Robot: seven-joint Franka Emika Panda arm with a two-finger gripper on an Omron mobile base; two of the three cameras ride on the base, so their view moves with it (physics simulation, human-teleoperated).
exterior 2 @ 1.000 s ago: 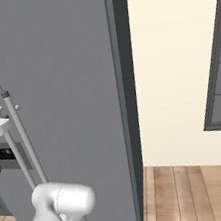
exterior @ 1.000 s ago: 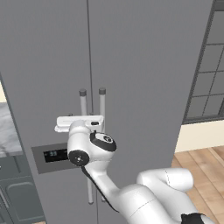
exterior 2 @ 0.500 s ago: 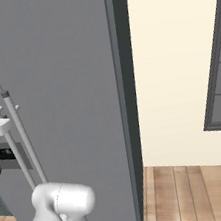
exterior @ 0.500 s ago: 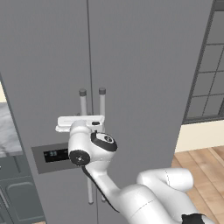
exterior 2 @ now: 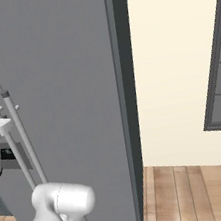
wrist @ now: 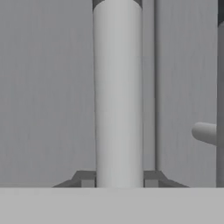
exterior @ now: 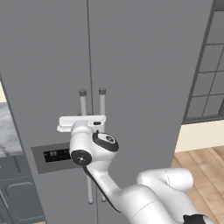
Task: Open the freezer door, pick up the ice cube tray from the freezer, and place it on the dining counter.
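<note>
We see our tool (wrist: 119, 178) narrowed onto the freezer door's (exterior: 48, 78) vertical silver bar handle (wrist: 118, 92), a fingertip (wrist: 85, 178) pressed against each side

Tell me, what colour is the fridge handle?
Silver-grey handle with a dark tip, clearest in the hand view.

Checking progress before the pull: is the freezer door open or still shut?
Shut. The freezer door lies flush with the neighbouring door, no interior showing. The gripper has its fingertips on either side of the handle.
</note>
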